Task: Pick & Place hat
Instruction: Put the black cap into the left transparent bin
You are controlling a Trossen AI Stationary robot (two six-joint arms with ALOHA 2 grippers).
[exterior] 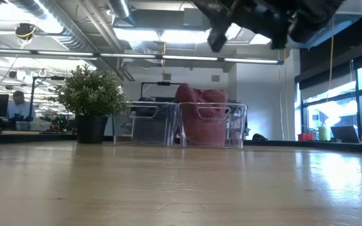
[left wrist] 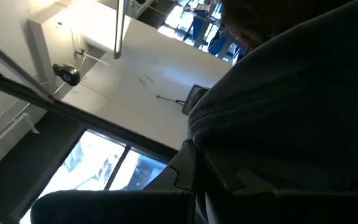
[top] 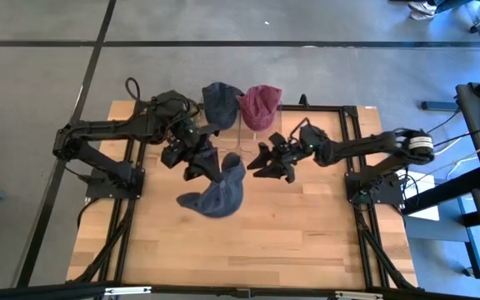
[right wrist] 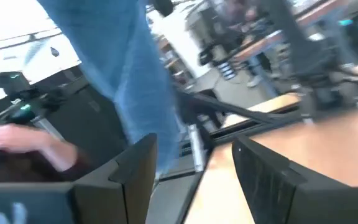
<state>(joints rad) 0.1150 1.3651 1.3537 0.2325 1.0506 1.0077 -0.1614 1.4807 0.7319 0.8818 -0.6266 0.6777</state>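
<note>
Already lifted clear of the counter (top: 265,242), the dark blue hat (top: 217,193) hangs from the left end effector (top: 200,160), which is pinching its fabric near the top edge; in the left wrist view the same cloth fills the right part of the frame just beyond the fingers (left wrist: 185,168). Two clear bins stand at the far edge: one holds another dark blue hat (top: 220,103), the next a maroon hat (top: 260,106), which the low view shows slumped inside its clear bin (exterior: 213,125). The right end effector (top: 272,163) hovers just beside the carried hat with its fingers (right wrist: 263,171) spread and nothing between them. Beyond the right wrist view a person's hand (right wrist: 27,146) shows in the room, well away from the work.

My reading is that the pick is done and the carry is under way. Next the right arm would need to close its fingers on the dangling cloth, then the left release
</note>
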